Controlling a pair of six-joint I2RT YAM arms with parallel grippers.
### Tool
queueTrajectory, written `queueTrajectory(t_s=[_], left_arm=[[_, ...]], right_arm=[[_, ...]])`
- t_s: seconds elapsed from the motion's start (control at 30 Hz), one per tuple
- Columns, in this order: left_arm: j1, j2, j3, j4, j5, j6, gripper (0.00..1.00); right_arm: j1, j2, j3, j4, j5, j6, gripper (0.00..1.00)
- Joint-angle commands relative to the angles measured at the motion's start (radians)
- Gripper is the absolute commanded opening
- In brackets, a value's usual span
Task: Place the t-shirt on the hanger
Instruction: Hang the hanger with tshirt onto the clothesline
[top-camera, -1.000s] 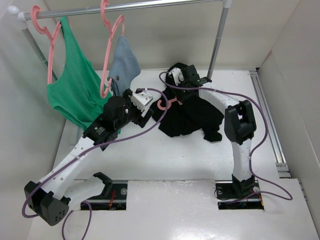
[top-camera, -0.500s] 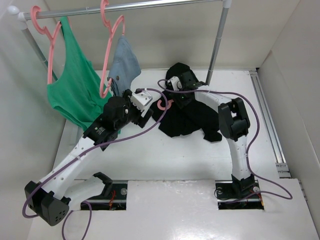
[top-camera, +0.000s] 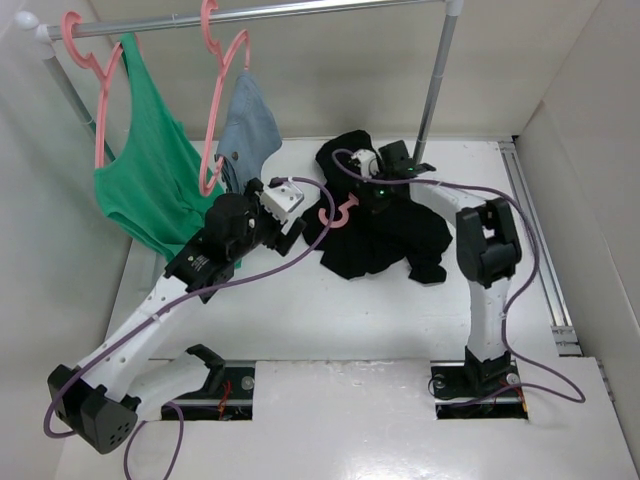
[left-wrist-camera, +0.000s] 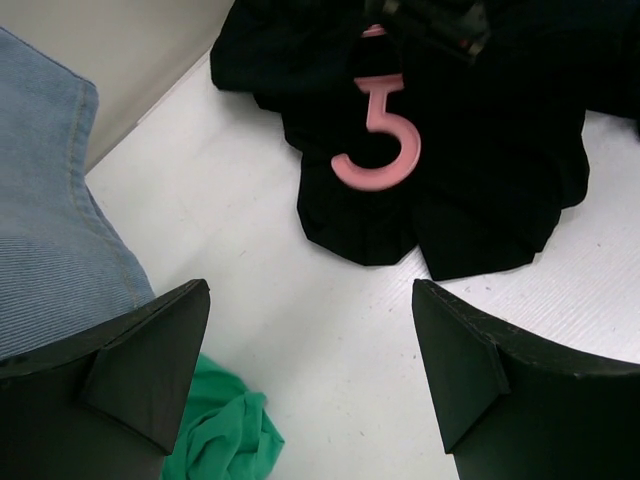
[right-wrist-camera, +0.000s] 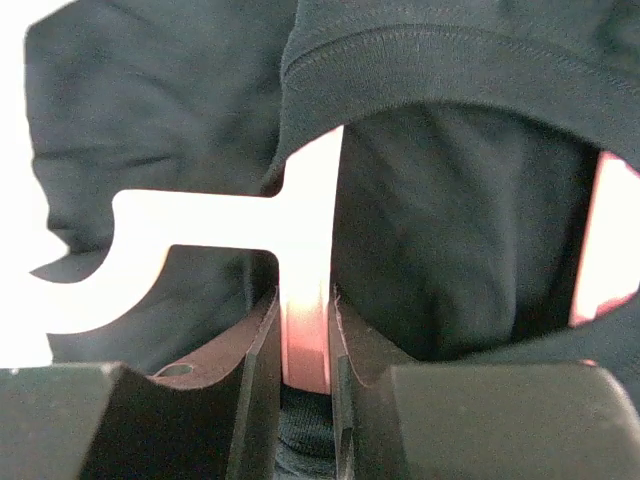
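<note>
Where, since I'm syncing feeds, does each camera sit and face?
Top external: high, near side, looking down on the table; left arm and right arm show.
Left wrist: faces down past the open left gripper at the hanger on the t-shirt.
Right wrist: faces along the right gripper, shut on the hanger, into the t-shirt.
All share hanger and t-shirt.

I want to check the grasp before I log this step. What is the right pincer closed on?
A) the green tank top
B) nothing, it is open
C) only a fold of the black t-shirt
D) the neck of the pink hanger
D: in the right wrist view the right pincer is clamped on the pink stem of the hanger, close to the collar of the t-shirt.
</note>
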Motion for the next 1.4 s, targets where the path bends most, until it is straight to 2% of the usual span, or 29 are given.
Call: queueTrajectory(t_s=[0.0, 0.07, 0.2, 0.4, 0.5, 0.63, 0.7, 0.9, 0.93, 1.0, 1.1, 1.2, 1.33, 1.37], left_arm=[[0.005, -0.049, -0.012, 0.052, -0.006, 0.013, 0.79], [0.005, -0.061, -0.012, 0.084, 0.022, 0.013, 0.79], [0.005, -0.118, -0.035, 0.146, 0.065, 0.031, 0.79], [0.005, -0.153, -0.055, 0.268, 0.124, 0.173, 0.78], [0.005, -0.153, -0.001, 0.327, 0.238, 0.275, 0.78], [-0.016, -0.121, 0.083, 0.223, 0.486, 0.515, 0.79], [-0.031, -0.084, 0.097, 0.190, 0.525, 0.643, 0.79], [-0.120, 0.000, 0.157, 0.141, 0.534, 0.832, 0.79], [-0.149, 0.014, 0.181, 0.117, 0.525, 0.906, 0.79], [-0.179, 0.050, 0.206, 0.004, 0.469, 0.993, 0.79], [-0.188, 0.133, 0.249, -0.032, 0.407, 1.028, 0.78], [-0.188, 0.186, 0.280, -0.058, 0.336, 1.045, 0.72], [-0.188, 0.196, 0.294, -0.058, 0.266, 1.064, 0.43], [-0.188, 0.205, 0.294, -0.045, 0.257, 1.064, 0.31]], right_arm=[[-0.053, -0.211, -0.043, 0.142, -0.268, 0.063, 0.00], [-0.068, -0.266, -0.083, 0.191, -0.376, 0.129, 0.00], [-0.081, -0.371, -0.140, 0.257, -0.495, 0.201, 0.00], [-0.081, -0.523, -0.149, 0.248, -0.566, 0.256, 0.00], [-0.081, -0.576, -0.171, 0.237, -0.566, 0.276, 0.00], [-0.072, -0.607, -0.190, 0.237, -0.544, 0.287, 0.00], [-0.059, -0.616, -0.200, 0.256, -0.520, 0.297, 0.00], [-0.009, -0.616, -0.223, 0.286, -0.484, 0.319, 0.00], [-0.009, -0.616, -0.232, 0.300, -0.484, 0.319, 0.00], [0.001, -0.616, -0.232, 0.309, -0.484, 0.330, 0.00], [0.020, -0.607, -0.232, 0.309, -0.475, 0.339, 0.00], [0.030, -0.616, -0.232, 0.309, -0.466, 0.339, 0.00], [0.030, -0.616, -0.223, 0.319, -0.466, 0.339, 0.00], [0.030, -0.616, -0.223, 0.319, -0.475, 0.339, 0.00]])
